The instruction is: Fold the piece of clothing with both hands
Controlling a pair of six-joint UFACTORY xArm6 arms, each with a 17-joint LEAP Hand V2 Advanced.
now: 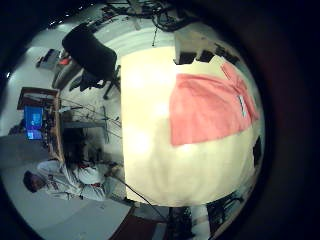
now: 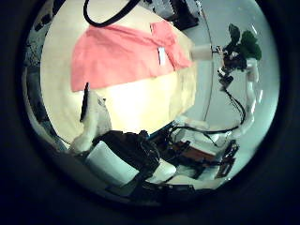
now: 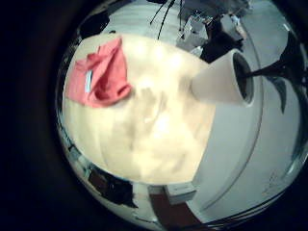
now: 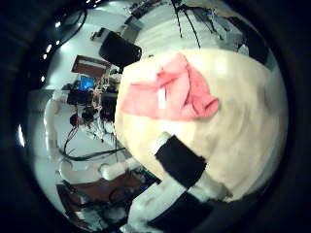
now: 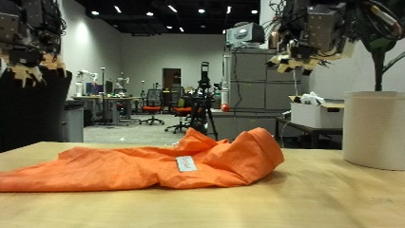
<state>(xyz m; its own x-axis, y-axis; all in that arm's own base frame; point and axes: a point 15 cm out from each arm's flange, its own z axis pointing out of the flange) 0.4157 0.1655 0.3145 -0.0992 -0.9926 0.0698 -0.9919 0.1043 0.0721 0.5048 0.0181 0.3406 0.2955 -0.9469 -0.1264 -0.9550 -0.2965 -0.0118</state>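
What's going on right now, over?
Left hand and right hand both up high, holding nothing. Orange garment rumpled on the table, untouched. Nothing in the way.

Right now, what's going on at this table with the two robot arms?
Nothing is being handled at this moment. An orange piece of clothing lies rumpled and partly spread on the wooden table, with a white tag showing. The left hand and the right hand both hang high above the table, touching nothing, fingers loosely pointing down. A white cylindrical container stands on the table on the right hand's side. The fold has not been started.
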